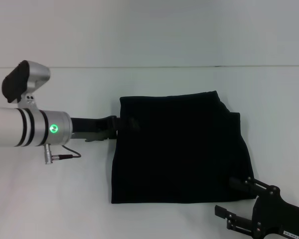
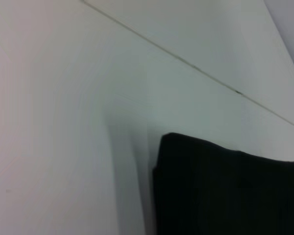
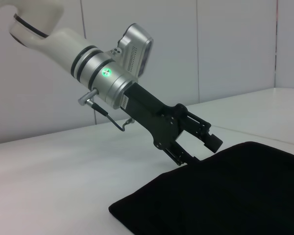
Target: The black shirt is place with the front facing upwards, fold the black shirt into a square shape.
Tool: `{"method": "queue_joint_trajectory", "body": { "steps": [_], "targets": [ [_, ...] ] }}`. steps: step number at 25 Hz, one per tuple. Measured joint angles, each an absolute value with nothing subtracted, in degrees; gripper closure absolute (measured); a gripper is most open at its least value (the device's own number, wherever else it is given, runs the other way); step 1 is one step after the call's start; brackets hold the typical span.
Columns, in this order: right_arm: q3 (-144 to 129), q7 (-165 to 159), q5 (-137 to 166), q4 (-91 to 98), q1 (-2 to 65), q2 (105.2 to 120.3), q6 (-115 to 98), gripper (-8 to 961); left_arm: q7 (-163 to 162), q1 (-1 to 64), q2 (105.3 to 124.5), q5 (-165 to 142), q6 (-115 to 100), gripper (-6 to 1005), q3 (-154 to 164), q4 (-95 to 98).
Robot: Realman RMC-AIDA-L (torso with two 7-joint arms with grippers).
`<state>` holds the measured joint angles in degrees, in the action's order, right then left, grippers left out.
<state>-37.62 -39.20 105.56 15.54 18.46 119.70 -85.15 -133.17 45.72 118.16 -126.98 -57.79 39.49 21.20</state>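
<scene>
My left hand [image 1: 120,124], spread, sits at the black shirt [image 1: 177,149]'s nine-o'clock edge, nearer; my right hand [image 1: 233,200], also spread, waits at five o'clock.

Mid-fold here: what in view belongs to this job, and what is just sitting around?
Job:
- black shirt, already folded into a rough square
- left hand, open at the shirt's left edge
- right hand, open by its near right corner

Not the job:
- white table only

You are seeing the black shirt [image 1: 177,149] lying folded with its lettering and label hidden, and the right gripper [image 1: 233,200] running off the head view's bottom edge.
</scene>
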Motion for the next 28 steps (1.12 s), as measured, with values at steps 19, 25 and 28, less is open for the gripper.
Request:
{"method": "queue_joint_trajectory", "body": {
  "steps": [19,25,28],
  "targets": [
    [-37.62,-39.39,105.55,15.47,18.37,119.7,-85.87,145,-129.3,45.96,120.07,-126.44,-56.31,551,40.18,21.97],
    [-37.62,-39.33,105.55,15.47,18.37,119.7,-85.84,144,-129.13,45.74,120.18,-126.41,-55.7,775,40.1,22.59],
    [-37.61,-39.27,105.55,15.47,18.44,119.74,-85.48,144,-129.09,45.63,120.27,-126.37,-54.57,879,40.15,22.59]
  ]
}}
